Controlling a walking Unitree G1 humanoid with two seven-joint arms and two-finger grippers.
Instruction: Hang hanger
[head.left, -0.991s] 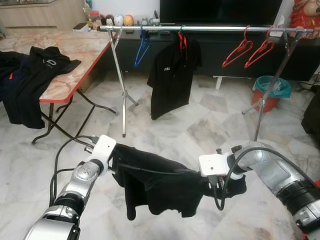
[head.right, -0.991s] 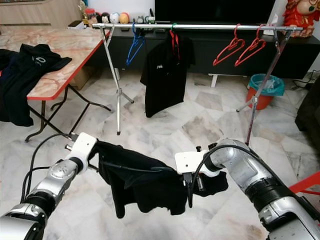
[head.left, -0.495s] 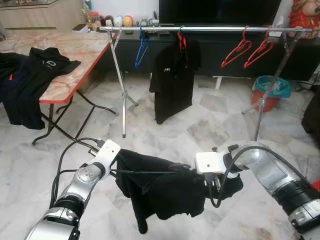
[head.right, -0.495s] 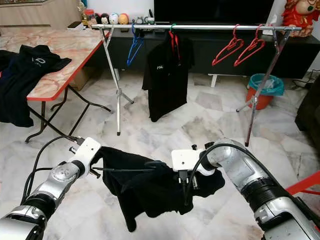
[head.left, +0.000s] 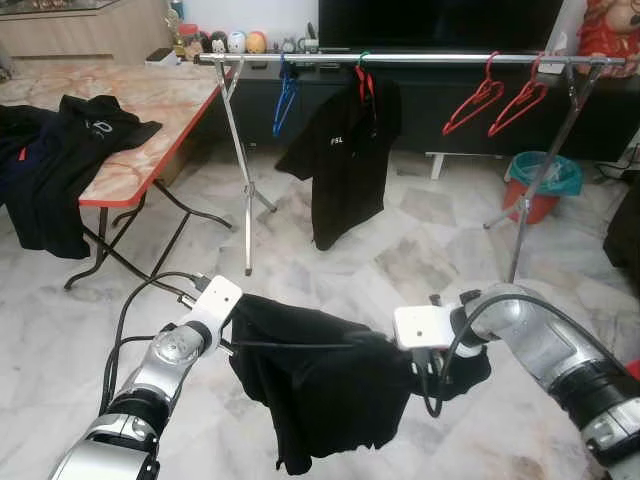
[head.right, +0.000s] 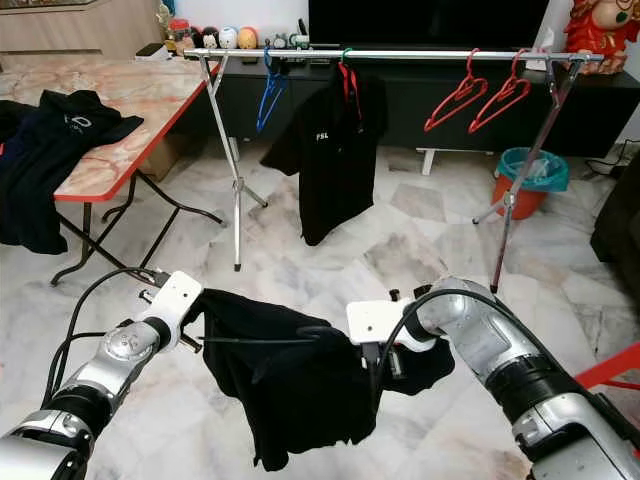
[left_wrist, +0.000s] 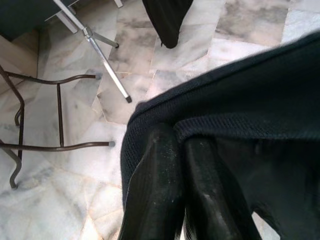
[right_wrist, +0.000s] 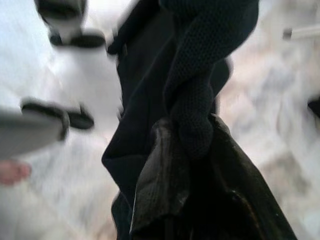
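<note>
Both hands, left (head.left: 232, 312) and right (head.left: 415, 365), pinching black shirt (head.left: 320, 385) (arms outstretched).

Marble-top folding table (head.left: 150, 95), dark clothes (head.left: 60, 150) draped over edge

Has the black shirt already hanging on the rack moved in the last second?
Yes. The hanging black shirt has swung: its left sleeve now flares toward the rack's left leg, while the rail stays put.
</note>
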